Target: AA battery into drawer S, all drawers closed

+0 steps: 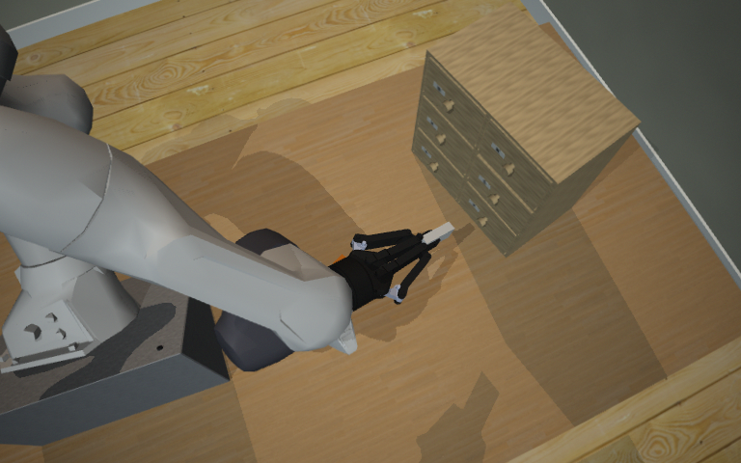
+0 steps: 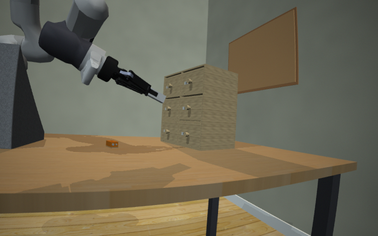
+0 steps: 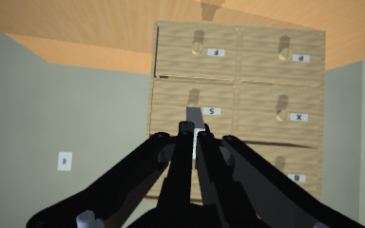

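The small wooden chest [image 1: 524,81] [image 2: 220,111] stands at the far right of the table, with six drawers in two columns. The drawer marked S [image 3: 171,104] [image 1: 500,191] [image 2: 193,109] is in the middle row and looks about flush with the chest's front. My gripper [image 1: 439,232] [image 2: 158,98] [image 3: 192,118] is shut and empty. It is stretched out level with the middle row, a short way in front of the S drawer's knob and apart from it. I can see the AA battery on the table, left of the chest.
The AA battery, a small orange block [image 2: 111,143] with two dots, lies on the table left of the chest, under my arm. The other drawers, marked F [image 3: 216,52], P [image 3: 300,58] and X [image 3: 298,117], look shut. The robot's grey base [image 1: 109,370] stands at the near left.
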Robot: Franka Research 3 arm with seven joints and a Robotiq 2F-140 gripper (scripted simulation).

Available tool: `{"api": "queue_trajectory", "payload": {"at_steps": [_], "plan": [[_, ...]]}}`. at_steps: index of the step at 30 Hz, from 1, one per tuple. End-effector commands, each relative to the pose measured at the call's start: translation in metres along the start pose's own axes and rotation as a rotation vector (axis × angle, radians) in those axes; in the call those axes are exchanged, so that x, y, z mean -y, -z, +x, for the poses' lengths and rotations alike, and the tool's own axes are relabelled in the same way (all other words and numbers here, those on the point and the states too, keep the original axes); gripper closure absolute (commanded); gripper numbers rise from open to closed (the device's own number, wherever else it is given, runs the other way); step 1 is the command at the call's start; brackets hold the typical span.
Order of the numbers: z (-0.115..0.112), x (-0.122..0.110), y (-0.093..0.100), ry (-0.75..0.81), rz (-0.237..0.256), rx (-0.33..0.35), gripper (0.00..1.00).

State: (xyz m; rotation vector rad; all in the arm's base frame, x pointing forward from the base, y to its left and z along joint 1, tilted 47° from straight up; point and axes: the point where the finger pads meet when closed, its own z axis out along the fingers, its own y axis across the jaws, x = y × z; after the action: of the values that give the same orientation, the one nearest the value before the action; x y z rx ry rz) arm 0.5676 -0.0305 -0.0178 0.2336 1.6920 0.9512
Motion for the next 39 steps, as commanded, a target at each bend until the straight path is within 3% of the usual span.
{"api": "queue_trajectory", "payload": {"at_steps": [1,11,17,26,28,39], "plan": [[0.0,-0.003,0.001,-0.009,-0.008,0.001,1.0],[-0.001,-0.003,0.004,-0.009,-0.009,-0.023,1.0],[-0.004,-0.003,0.009,-0.009,-0.009,-0.075,1.0],[-0.01,-0.002,0.023,-0.008,-0.009,-0.208,1.0],[-0.01,-0.002,0.023,-0.008,-0.009,-0.208,1.0],[-0.022,-0.002,0.048,-0.007,-0.01,-0.443,1.0]]}}
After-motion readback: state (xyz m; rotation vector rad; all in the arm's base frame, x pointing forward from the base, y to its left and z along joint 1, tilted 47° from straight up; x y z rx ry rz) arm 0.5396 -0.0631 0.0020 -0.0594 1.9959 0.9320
